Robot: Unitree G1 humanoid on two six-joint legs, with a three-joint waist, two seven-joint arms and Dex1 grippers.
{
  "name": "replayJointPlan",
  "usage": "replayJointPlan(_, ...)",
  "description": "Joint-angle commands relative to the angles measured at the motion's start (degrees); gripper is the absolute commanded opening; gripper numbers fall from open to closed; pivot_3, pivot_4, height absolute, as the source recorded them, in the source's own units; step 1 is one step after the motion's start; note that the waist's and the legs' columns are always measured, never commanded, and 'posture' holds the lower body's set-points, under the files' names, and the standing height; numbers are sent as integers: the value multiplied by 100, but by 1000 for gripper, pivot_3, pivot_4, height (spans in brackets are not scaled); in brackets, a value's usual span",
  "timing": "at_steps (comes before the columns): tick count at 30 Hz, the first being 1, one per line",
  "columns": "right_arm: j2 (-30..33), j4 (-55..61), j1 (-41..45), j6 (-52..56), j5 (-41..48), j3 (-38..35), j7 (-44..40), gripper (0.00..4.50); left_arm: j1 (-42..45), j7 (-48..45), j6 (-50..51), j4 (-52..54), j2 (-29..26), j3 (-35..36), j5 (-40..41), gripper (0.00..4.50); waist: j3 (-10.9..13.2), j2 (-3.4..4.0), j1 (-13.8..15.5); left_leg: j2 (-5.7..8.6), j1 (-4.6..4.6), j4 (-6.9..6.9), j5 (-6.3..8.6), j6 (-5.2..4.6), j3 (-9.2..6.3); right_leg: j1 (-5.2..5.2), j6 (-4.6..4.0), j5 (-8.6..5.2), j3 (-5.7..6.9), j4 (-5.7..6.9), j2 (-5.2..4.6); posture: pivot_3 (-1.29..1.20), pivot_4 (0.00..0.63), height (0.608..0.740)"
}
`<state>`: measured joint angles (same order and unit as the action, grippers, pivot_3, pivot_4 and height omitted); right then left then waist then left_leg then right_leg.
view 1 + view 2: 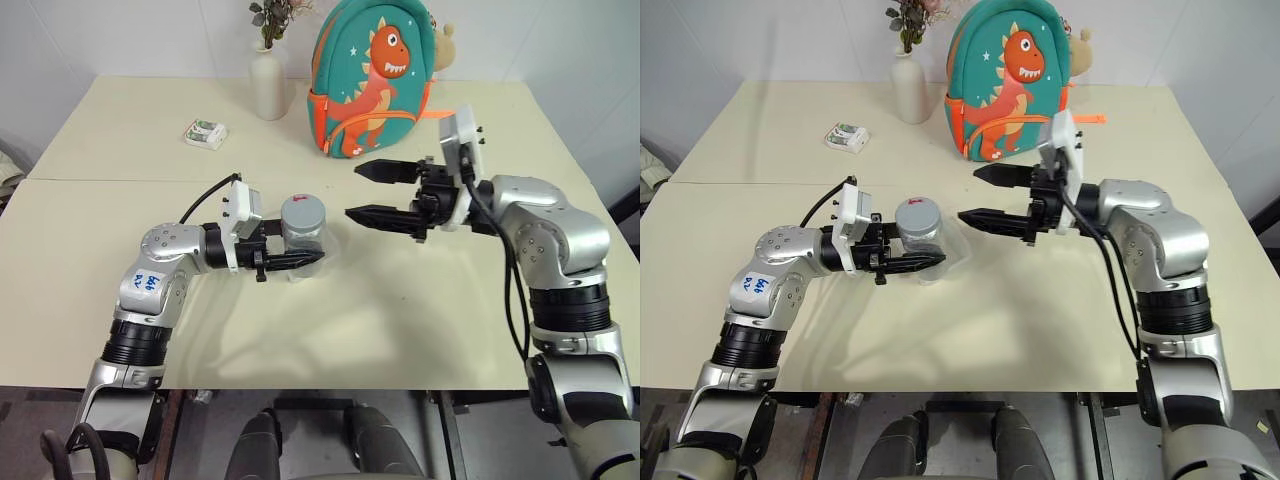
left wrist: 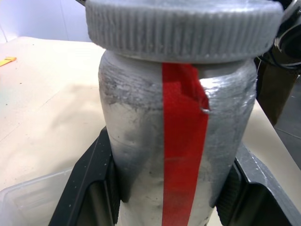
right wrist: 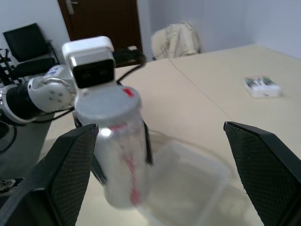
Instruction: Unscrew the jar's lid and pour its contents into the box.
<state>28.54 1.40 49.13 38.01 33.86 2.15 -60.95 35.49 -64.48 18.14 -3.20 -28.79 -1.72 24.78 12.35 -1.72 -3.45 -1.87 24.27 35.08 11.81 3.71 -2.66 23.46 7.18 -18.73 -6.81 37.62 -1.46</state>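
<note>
The silvery-grey jar point(image 1: 303, 232) with a red stripe stands upright, its ribbed grey lid point(image 1: 303, 208) on top. My left gripper point(image 1: 300, 250) is shut on the jar's body from the left, one finger point(image 2: 89, 188) on each side. The clear box point(image 1: 322, 256) lies on the table just under and to the right of the jar; whether the jar touches it I cannot tell. My right gripper point(image 1: 353, 192) is open wide, pointing left, a short way right of the lid and apart from it. The contents are hidden inside the jar.
A white vase point(image 1: 267, 85) and a green dinosaur backpack point(image 1: 375, 75) stand at the back of the beige table point(image 1: 120, 210). A small white-and-green packet point(image 1: 205, 133) lies at the back left.
</note>
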Motion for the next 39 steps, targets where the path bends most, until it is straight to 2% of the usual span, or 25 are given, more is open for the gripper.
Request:
replayJointPlan(1, -220, 382, 218, 120, -38, 182, 307, 4488, -3, 2, -45, 186, -21, 46, 62, 2045, 0, 0, -1, 0, 0, 0, 0, 0, 0, 0, 0, 0, 0, 0, 0, 0, 150, 740)
replayJointPlan(19, -725, 386, 584, 499, -284, 712, 834, 4488, 34, 3, -44, 156, 17, 34, 64, 2045, 0, 0, 12, 0, 1, -1, 0, 0, -3, 1, -1, 0, 3, 0, -2, 0, 150, 740)
replayJointPlan(39, -160, 132, 482, 372, -233, 330, 511, 4488, -12, 32, -36, 193, -15, 31, 91, 2045, 0, 0, 6, 0, 1, -1, 0, 0, -3, 1, 0, 0, 3, -1, -1, 0, 150, 740)
